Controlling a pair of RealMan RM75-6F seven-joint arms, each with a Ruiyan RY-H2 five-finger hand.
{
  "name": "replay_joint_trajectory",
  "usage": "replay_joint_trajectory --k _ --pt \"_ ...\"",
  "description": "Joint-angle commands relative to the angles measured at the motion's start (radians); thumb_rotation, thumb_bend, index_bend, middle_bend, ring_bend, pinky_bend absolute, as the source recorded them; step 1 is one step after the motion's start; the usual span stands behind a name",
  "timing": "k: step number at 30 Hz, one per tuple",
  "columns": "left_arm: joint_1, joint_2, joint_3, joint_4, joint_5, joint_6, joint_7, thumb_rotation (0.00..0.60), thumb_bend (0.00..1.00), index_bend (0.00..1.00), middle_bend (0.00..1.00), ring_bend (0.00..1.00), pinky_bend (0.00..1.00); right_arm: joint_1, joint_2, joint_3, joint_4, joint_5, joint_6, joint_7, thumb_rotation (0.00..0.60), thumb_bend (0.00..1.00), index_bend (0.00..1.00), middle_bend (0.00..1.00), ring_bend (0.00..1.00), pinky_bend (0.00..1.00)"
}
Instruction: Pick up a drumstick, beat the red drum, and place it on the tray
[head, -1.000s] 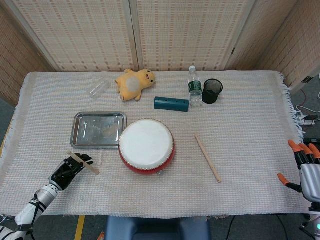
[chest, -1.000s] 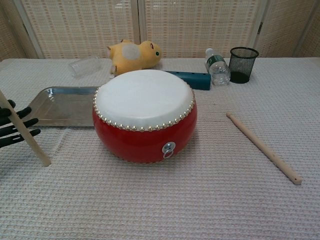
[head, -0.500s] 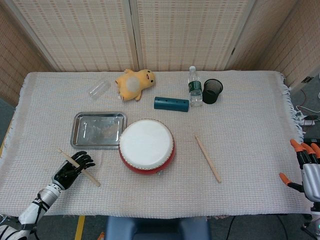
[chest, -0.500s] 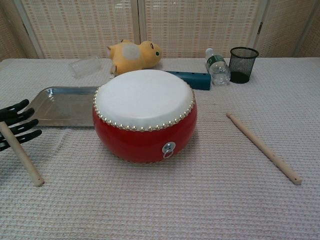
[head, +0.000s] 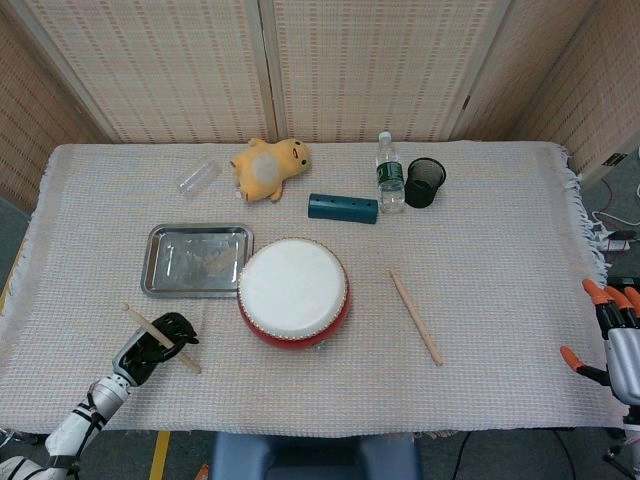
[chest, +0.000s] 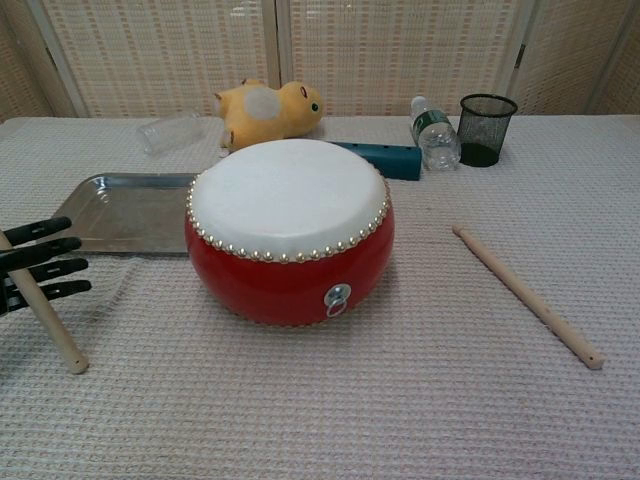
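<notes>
The red drum (head: 293, 292) with a white skin stands mid-table, also in the chest view (chest: 290, 230). Left of it lies the bare metal tray (head: 160, 285). My left hand (head: 155, 345), black, is at the front left, in front of the tray, and holds a wooden drumstick (head: 170, 348). In the chest view the stick (chest: 48, 318) slants down across the hand (chest: 40, 265) with its lower tip at the cloth. A second drumstick (head: 415, 316) lies loose to the right of the drum. My right hand (head: 615, 340), orange-tipped, hangs open off the table's right edge.
Along the back stand a yellow plush toy (head: 268, 167), a clear cup on its side (head: 197, 177), a teal tube (head: 343, 208), a water bottle (head: 389, 174) and a black mesh cup (head: 425, 182). A woven cloth covers the table.
My left hand has drawn back toward the front edge and the stick has tilted flatter, its lower tip now nearer that edge. The right hand has barely moved.
</notes>
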Motion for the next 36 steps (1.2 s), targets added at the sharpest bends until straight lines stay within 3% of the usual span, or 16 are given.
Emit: replay_joint_trajectory --k 1,12,19,27,36 --pt "-0.003 -0.004 0.003 -0.005 0.0 -0.005 0.014 0.6 0.32 0.47 0.5 0.44 0.39 -0.001 0.001 0.0 0.0 0.0 0.002 0.0 0.6 0.19 0.0 0.14 0.01 0.06" --pt "-0.019 -0.015 0.019 0.009 0.028 -0.007 -0.005 0.6 0.2 0.5 0.55 0.48 0.41 -0.004 0.003 0.0 -0.004 -0.003 0.006 0.002 0.6 0.19 0.0 0.14 0.01 0.06" --pt "-0.023 -0.024 0.018 0.017 0.014 -0.012 0.007 0.6 0.2 0.52 0.59 0.51 0.47 -0.003 0.005 0.001 -0.006 -0.005 0.008 0.003 0.6 0.19 0.0 0.14 0.01 0.06" --pt "-0.014 -0.032 0.012 0.004 -0.009 -0.009 0.11 0.6 0.19 0.64 0.71 0.63 0.59 -0.003 0.006 0.002 -0.008 -0.011 0.013 0.002 0.6 0.19 0.0 0.14 0.01 0.06" --pt "-0.004 -0.035 0.007 -0.033 -0.04 -0.022 0.253 0.583 0.19 0.69 0.78 0.69 0.65 -0.002 0.005 0.001 -0.007 -0.022 0.018 0.003 0.6 0.19 0.0 0.14 0.01 0.06"
